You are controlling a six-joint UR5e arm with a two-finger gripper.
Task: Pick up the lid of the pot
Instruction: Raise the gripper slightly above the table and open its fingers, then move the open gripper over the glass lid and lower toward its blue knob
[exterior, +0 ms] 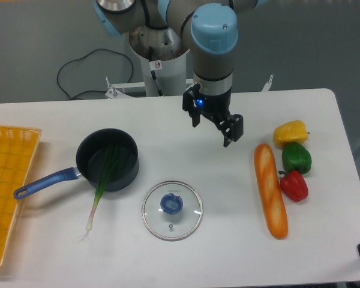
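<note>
The arm [213, 51] reaches down, its claw [213, 129] seemingly open, fingers [233, 131] spread apart.

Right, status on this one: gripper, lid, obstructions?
Gripper open, holding nothing. Pot lid lying on the table, blue knob up, uncovered. Black pan beside it, not touching.
</note>
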